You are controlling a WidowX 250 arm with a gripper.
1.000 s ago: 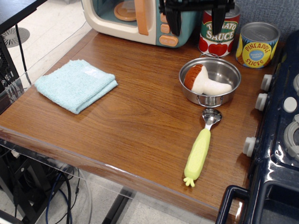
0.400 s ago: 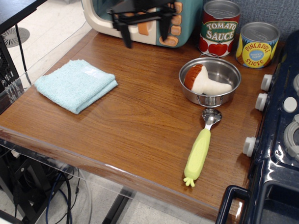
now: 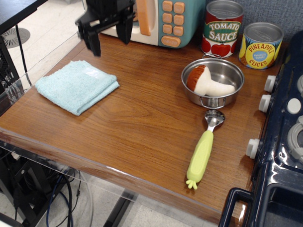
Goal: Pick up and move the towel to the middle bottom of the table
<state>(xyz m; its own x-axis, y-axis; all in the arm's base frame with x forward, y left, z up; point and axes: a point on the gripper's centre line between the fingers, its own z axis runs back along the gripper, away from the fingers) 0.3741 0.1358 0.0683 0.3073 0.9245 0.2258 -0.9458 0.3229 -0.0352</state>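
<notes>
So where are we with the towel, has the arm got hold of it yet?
Not yet. Done: the gripper is near the back left, above and behind the towel, jaws open and empty. In hand: the approach only; nothing is touching the cloth. Left: descend, grasp, lift and carry it to the bare middle of the table near its front edge, left of the green-handled scoop.

A blue-grey textured wall panel (image 3: 282, 7) rises behind the tomato sauce can (image 3: 223, 28). Left of that can, pale floor tiles (image 3: 49, 27) catch even light; far below-left of it, black cables (image 3: 42, 197) hang over a dark frame.
</notes>
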